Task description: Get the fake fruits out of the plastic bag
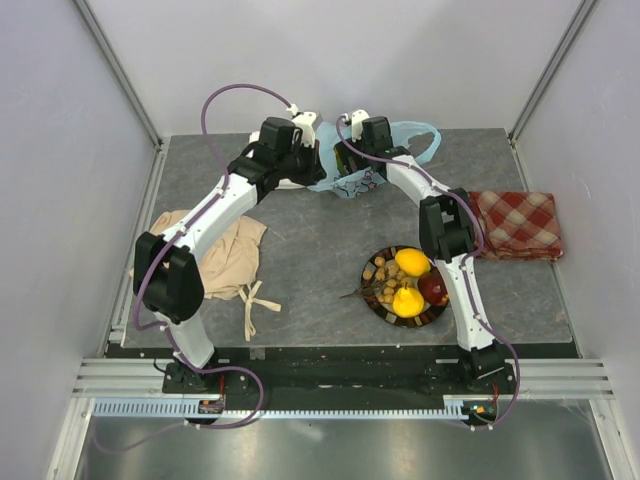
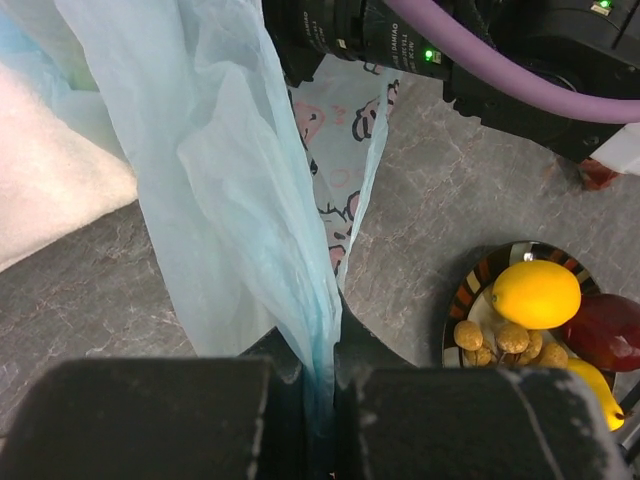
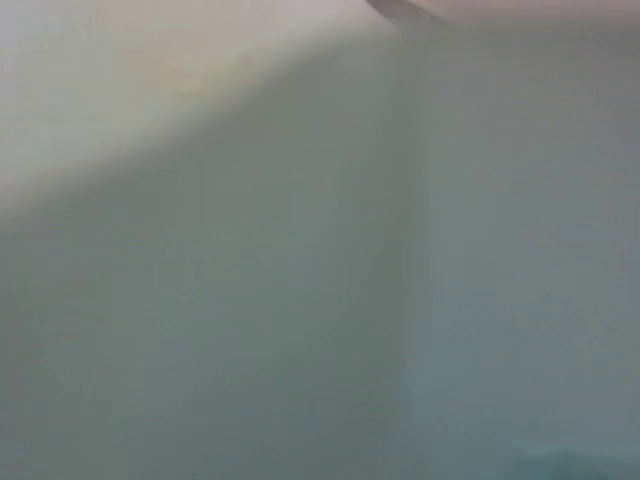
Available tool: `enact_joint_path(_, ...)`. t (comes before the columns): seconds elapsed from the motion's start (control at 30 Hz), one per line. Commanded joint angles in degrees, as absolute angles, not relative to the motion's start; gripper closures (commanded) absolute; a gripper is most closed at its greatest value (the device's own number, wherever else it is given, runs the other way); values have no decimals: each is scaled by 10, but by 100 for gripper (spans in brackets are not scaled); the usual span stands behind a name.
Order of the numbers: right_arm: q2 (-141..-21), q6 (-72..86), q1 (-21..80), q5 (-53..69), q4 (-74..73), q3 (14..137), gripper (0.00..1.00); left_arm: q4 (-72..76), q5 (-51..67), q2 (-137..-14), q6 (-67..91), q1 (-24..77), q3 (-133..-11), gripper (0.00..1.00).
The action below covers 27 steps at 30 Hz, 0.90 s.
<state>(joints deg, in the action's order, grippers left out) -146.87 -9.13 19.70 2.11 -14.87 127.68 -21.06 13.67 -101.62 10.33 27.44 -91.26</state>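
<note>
The light-blue plastic bag (image 1: 372, 170) with its pink-and-dark print lies at the back of the table. My left gripper (image 1: 318, 160) is shut on its thin film, which hangs pinched between the jaws in the left wrist view (image 2: 320, 400). My right gripper (image 1: 348, 150) reaches into the bag mouth. Its wrist view shows only blurred grey-blue film, so its fingers are hidden. Something dark green shows inside the mouth (image 1: 342, 160). On the striped plate (image 1: 372, 300) lie a lemon (image 1: 412, 262), another yellow fruit (image 1: 407, 301), a red apple (image 1: 434, 289) and a tan berry cluster (image 1: 383, 280).
A beige cloth (image 1: 230, 255) lies at the left under my left arm. A red plaid cloth (image 1: 515, 225) lies at the right. A white cloth (image 2: 50, 190) sits beside the bag. Enclosure walls stand on three sides.
</note>
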Motion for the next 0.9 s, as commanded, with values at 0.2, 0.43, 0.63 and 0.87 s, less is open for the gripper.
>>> enact_joint_path(0.2,-1470,-59,192,-16,-49,1317,2,-228,178,-972,94,272,-866,98)
enact_joint_path(0.43,-1520,-62,198,-39,-44,1352,2,-227,176,-974,93,272,-871,98)
enact_joint_path(0.63,-1542,-82,202,-81,-53,1356,2,-229,171,-977,90,272,-880,99)
enact_joint_path(0.87,-1536,-90,190,-105,-54,1337,8,-229,164,-977,88,272,-879,98)
